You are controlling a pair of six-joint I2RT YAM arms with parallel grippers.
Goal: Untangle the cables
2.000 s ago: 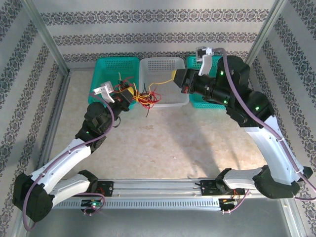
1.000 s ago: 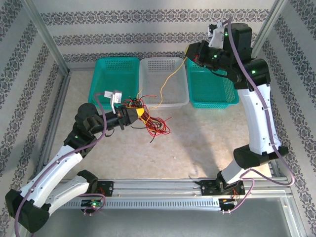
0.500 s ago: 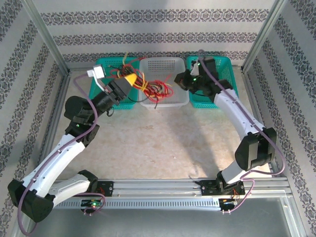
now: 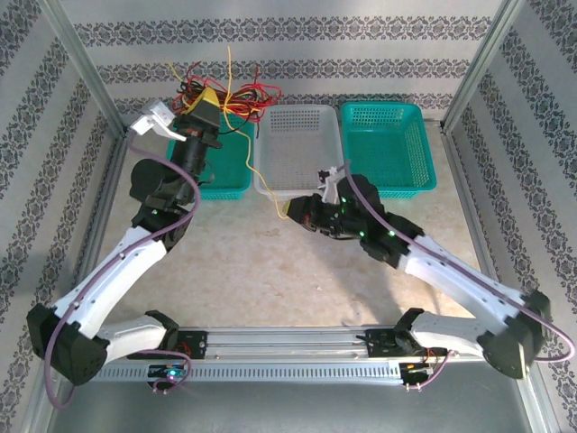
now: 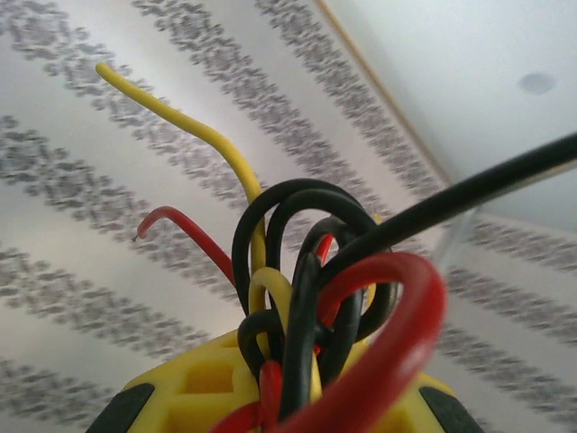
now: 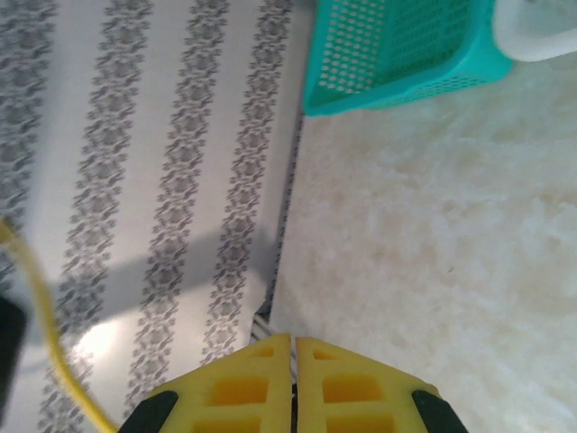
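The left pincer point(image 4: 206, 99) clamps the tangled cables point(image 4: 236, 90) high above the teal basket point(image 4: 230, 161). The right pincer point(image 4: 300, 215) is closed, well above the surface point(image 4: 270, 271). Those wires look light, springy and slippery, so I'd pinch a free end.

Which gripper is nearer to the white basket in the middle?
Right. The right gripper is shut, just in front of the near rim of the white basket. The left gripper is up high over the left teal basket, clamped on the tangled cables.
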